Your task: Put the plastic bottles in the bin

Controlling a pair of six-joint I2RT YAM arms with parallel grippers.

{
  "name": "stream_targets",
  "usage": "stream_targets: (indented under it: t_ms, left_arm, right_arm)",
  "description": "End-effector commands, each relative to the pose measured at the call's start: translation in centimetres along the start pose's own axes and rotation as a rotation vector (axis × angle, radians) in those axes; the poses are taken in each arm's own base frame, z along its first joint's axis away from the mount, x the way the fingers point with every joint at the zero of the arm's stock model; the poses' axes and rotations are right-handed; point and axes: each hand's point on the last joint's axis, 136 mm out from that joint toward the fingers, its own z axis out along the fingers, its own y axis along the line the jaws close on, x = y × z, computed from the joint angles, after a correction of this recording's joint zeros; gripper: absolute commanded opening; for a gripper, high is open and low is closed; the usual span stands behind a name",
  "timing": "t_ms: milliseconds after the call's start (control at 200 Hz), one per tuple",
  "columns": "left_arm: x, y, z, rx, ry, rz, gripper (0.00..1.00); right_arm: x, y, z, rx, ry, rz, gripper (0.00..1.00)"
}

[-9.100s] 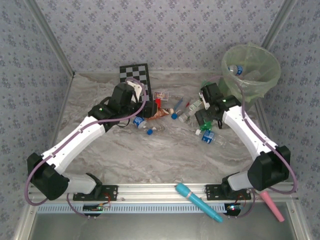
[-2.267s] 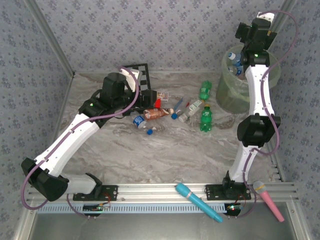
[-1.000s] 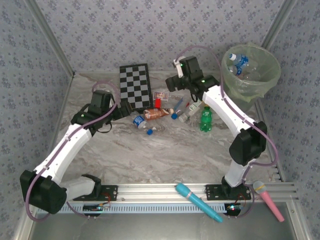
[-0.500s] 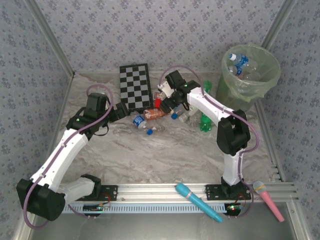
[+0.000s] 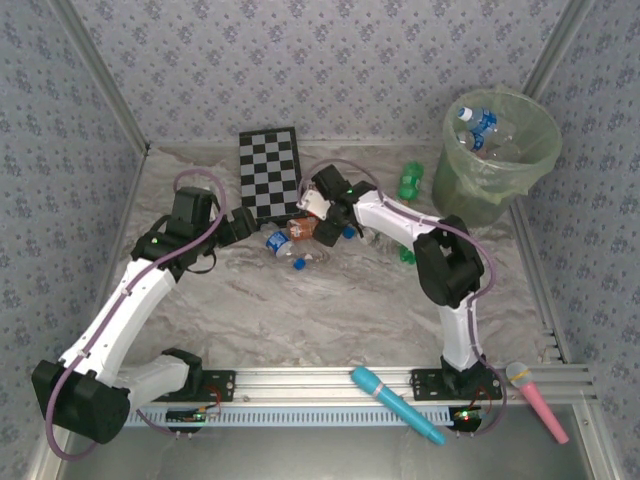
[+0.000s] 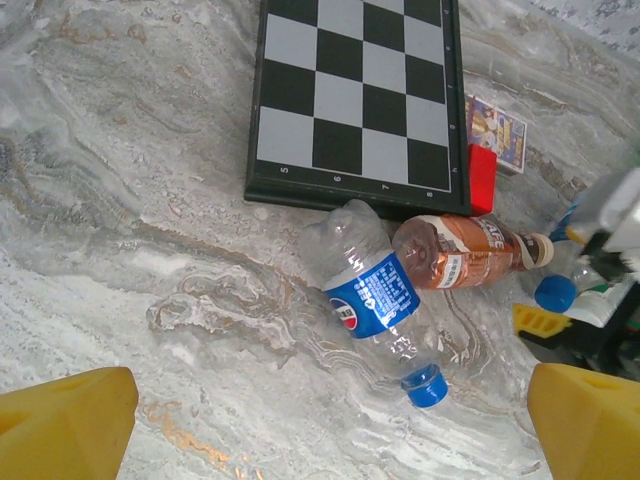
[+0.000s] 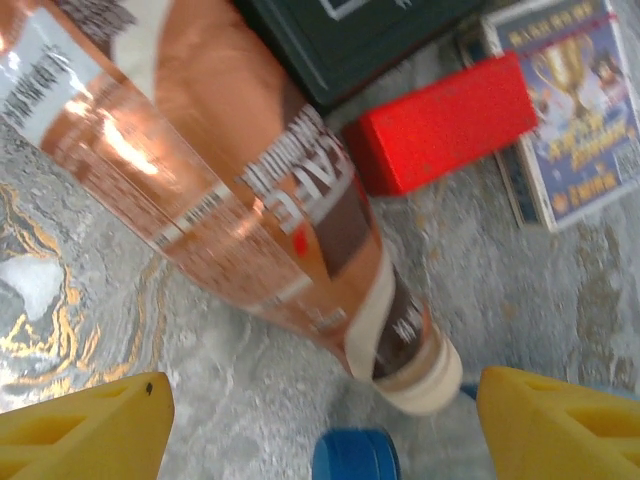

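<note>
Right gripper (image 7: 320, 415), jaws apart, straddles the brown bottle (image 7: 230, 200) toward the bench's (image 5: 300, 310) far edge; left gripper (image 6: 325, 420) gapes wide nearby.

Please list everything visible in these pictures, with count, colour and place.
bin: one, pale green, far right.
bottles in bin: several, clear-blue.
green bottles: two, left of bin.
brown bottle: one, mid-table.
clear bottles: several, one with blue label beside brown bottle, others past its cap.
checkerboard: one, black-white, far centre.
red block: one, at checkerboard's edge.
card: one, multicoloured, beside red block.
microphone sticks: two, blue and pink, near edge.
left claw: one, yellow, open left of clear bottles.
right claw: one, yellow, open astride brown bottle's neck.
</note>
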Motion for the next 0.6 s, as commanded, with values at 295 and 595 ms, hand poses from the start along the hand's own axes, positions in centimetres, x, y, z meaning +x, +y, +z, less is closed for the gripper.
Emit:
stream_targets:
  t_ms: [295,595]
  left_arm:
    - [-1.4,-0.4,-2.7,0.004,-0.025,0.005,1.0]
    - [-1.6,-0.3,-3.2,0.007,-0.039,-0.004,1.0]
  right_arm:
    - [-4.0,1.7,3.9,0.11,-0.024,-0.251,0.81]
    - [-3.8,2.7,6.2,0.128,0.004,-0.285,0.75]
